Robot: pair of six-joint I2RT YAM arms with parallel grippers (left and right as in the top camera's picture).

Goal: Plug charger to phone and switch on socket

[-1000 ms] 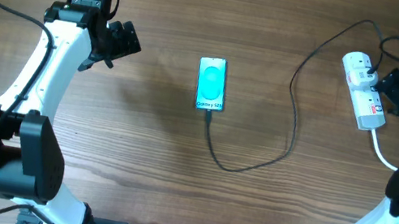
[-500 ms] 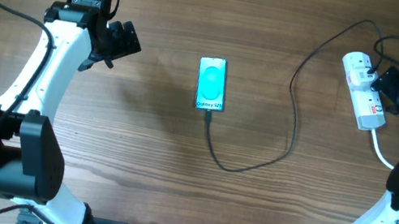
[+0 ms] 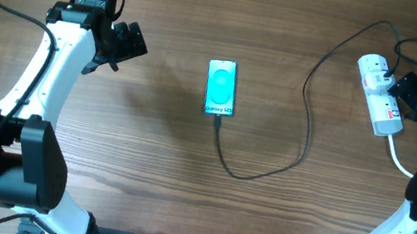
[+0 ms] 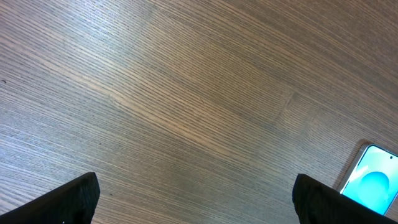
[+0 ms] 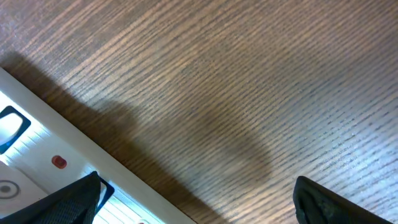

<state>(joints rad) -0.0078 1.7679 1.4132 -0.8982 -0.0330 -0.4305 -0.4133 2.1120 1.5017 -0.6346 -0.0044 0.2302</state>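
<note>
The turquoise-screened rectangular smartphone (image 3: 221, 87) lies on the wooden desk (image 3: 141, 157). A thin black charger cable (image 3: 307, 126) loops from its bottom edge to the white two-outlet power strip (image 3: 380, 97), well to its right. The left tool (image 3: 134, 44), left of the phone, and the right tool (image 3: 408, 90), at the strip, both gape empty.

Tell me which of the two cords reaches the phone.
The thin black charger cable: it ends at the phone's bottom edge. The thick white cord only trails off the power strip.

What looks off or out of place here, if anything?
Nothing stands out. The phone lies flat in the middle with its screen lit. The charger cable loops loosely from the phone's lower edge to the power strip at the right, which lies a bit slanted. No spill or damage visible.
</note>
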